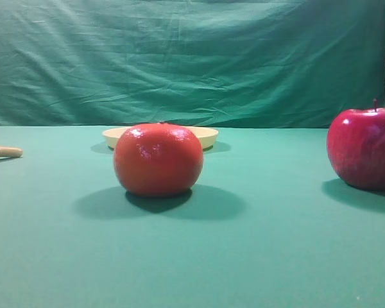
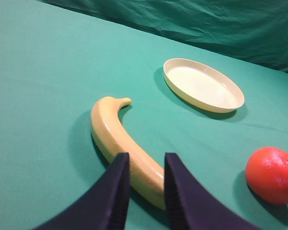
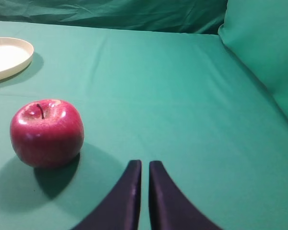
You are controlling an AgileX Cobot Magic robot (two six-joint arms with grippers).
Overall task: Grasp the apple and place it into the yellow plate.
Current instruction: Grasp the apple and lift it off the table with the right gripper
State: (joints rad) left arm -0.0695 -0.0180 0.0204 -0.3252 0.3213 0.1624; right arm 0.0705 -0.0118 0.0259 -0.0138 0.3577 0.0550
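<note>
The dark crimson apple [image 1: 364,147] with a thin stem stands upright at the right edge of the green table. In the right wrist view the apple [image 3: 47,132] lies ahead and to the left of my right gripper [image 3: 145,165], which is shut, empty and apart from it. The pale yellow plate [image 1: 208,136] sits empty at the back, partly hidden behind an orange-red fruit. It also shows in the left wrist view [image 2: 204,86] and at the far left of the right wrist view [image 3: 5,57]. My left gripper [image 2: 147,165] is slightly open, its fingertips over a banana.
An orange-red round fruit [image 1: 157,159] stands mid-table in front of the plate and shows in the left wrist view [image 2: 272,175]. A yellow banana [image 2: 116,136] lies under the left gripper; its tip [image 1: 3,152] shows at the left. A green cloth backdrop [image 1: 192,58] hangs behind.
</note>
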